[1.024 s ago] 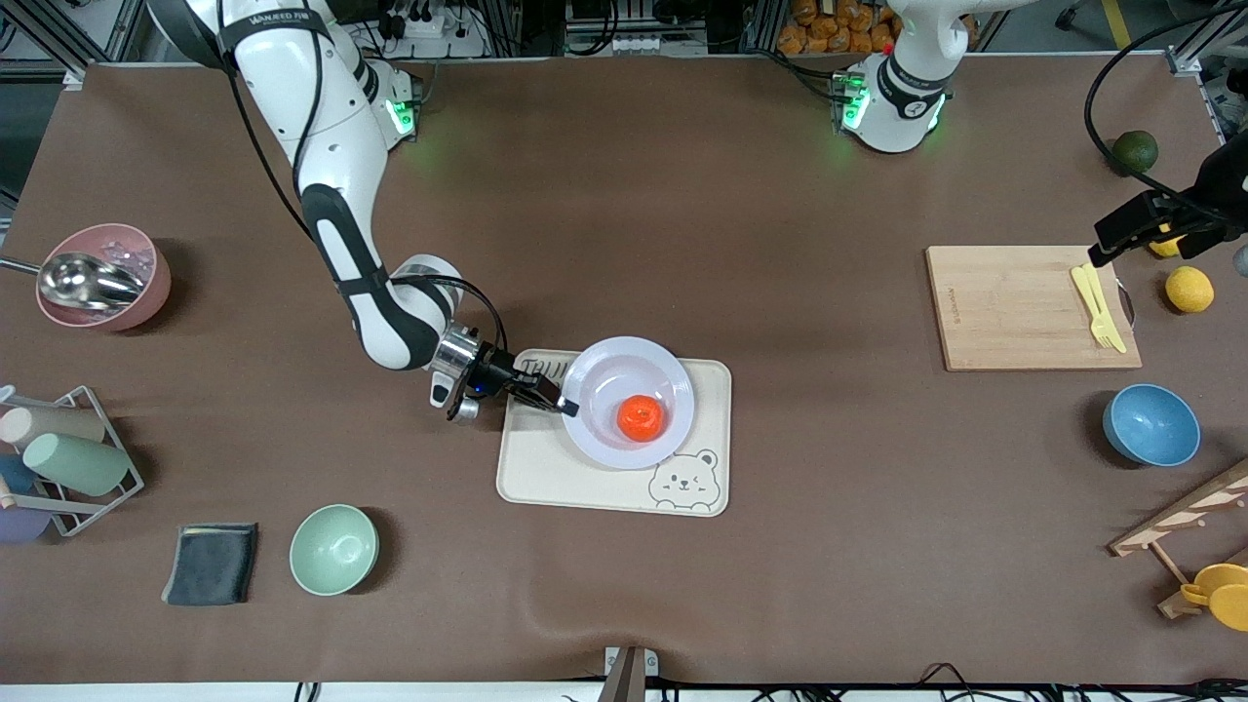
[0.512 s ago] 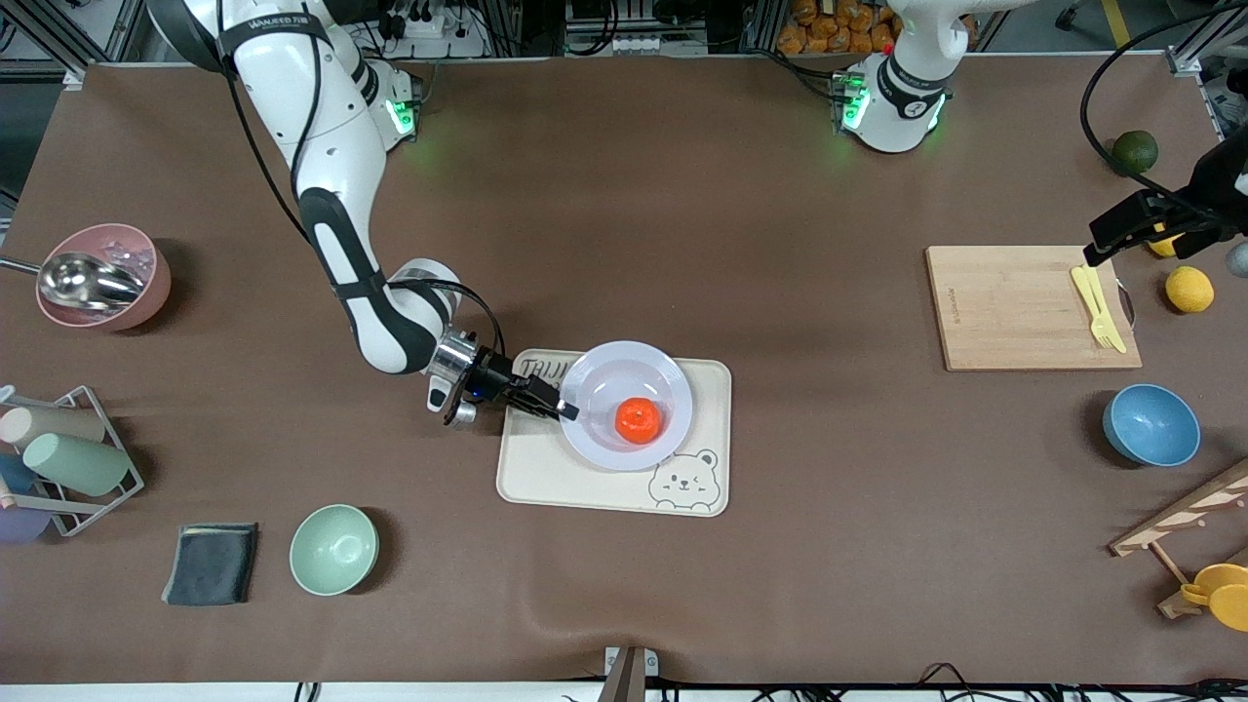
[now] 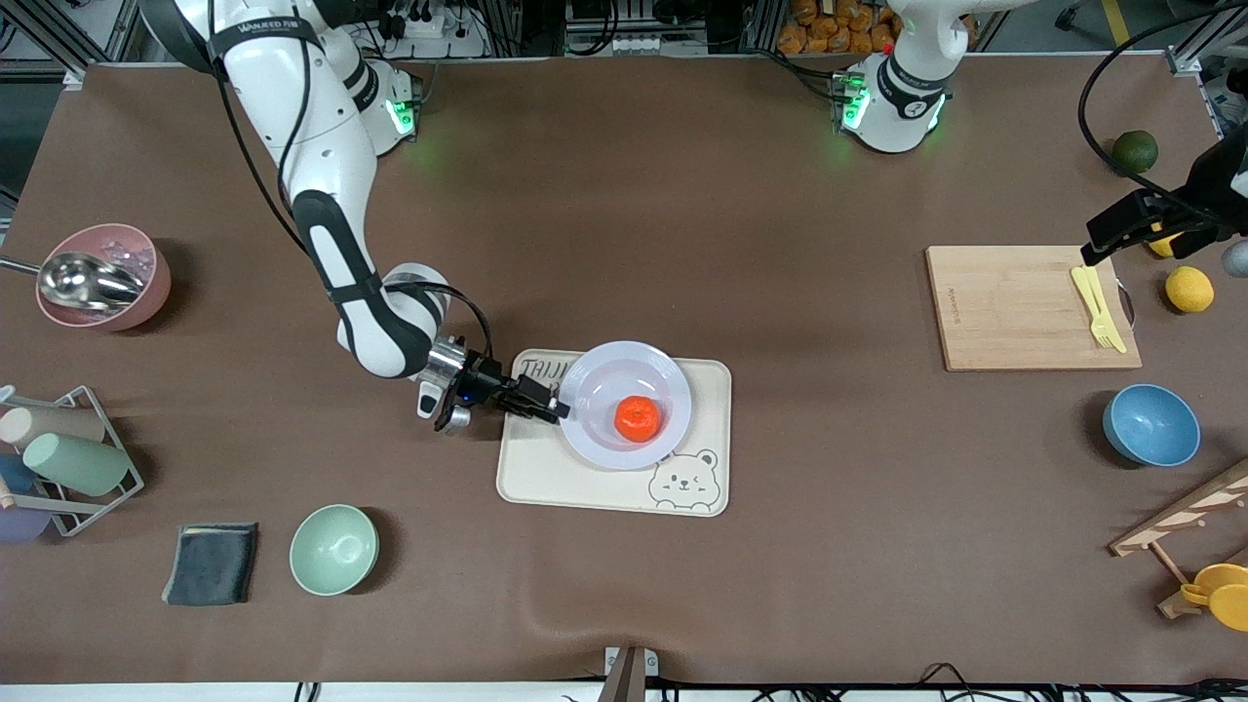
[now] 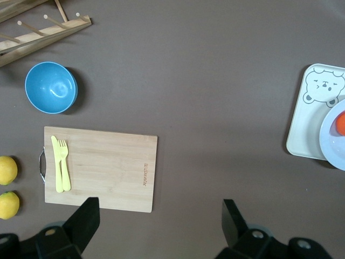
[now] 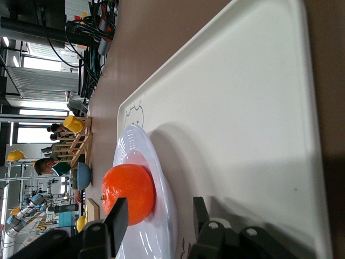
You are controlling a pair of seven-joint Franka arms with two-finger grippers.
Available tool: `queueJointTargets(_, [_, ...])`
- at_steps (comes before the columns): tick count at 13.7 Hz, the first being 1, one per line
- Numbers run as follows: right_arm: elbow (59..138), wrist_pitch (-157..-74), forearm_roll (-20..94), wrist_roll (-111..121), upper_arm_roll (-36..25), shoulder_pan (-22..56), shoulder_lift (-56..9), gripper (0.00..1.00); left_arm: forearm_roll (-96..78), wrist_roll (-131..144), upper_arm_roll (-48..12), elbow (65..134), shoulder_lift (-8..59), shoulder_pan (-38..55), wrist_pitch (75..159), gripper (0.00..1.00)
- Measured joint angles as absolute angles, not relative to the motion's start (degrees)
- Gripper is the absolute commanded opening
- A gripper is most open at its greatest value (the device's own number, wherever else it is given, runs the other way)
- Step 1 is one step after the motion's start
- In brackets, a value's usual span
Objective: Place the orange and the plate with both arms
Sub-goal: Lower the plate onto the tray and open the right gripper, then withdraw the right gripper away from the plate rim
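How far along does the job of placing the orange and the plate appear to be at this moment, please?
Done, by the look of it: the orange lies in the plate, and the plate rests on the bear-printed tray. In hand: the right hand is at the plate's rim with its fingers apart, one on each side of it. Left: backing that arm away. The left hand waits open over the cutting board.

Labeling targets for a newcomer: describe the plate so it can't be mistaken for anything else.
Find the cream tray with a bear print, mid-table. The plate sits on it, with the orange in it and the right gripper at its rim. It is pale lavender-white, shallow and wide-rimmed, unlike the deeper mint bowl and blue bowl.
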State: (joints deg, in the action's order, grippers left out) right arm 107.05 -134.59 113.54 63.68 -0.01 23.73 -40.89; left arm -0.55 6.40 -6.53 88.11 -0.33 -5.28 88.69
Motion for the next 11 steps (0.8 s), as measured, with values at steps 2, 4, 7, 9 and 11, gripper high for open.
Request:
queueJointTargets(2, [107.0, -134.5, 112.1, 63.2, 0.0, 23.3, -40.9, 0.54, -0.6, 6.4, -6.6, 88.1, -0.5, -5.3, 88.3, 1.0])
queueJointTargets(4, [106.9, -134.5, 108.7, 58.7, 0.0, 23.2, -40.6, 0.54, -0.6, 6.4, -6.9, 88.1, -0.6, -5.3, 88.0, 1.0])
queueJointTargets(7, [106.6, -134.5, 99.7, 48.5, -0.1, 22.3, -38.7, 0.55, -0.6, 6.4, -7.2, 88.1, -0.7, -5.3, 87.9, 1.0])
queueJointTargets(9, [106.4, -132.7, 93.0, 42.2, -0.1, 20.4, -36.8, 0.56, -0.6, 6.4, -7.2, 88.1, -0.7, -5.3, 87.9, 1.0])
queueJointTargets(11, [106.0, -129.5, 83.9, 35.4, -0.1, 17.7, -35.1, 0.56, -0.6, 6.4, -7.2, 88.1, -0.7, -5.3, 87.9, 1.0])
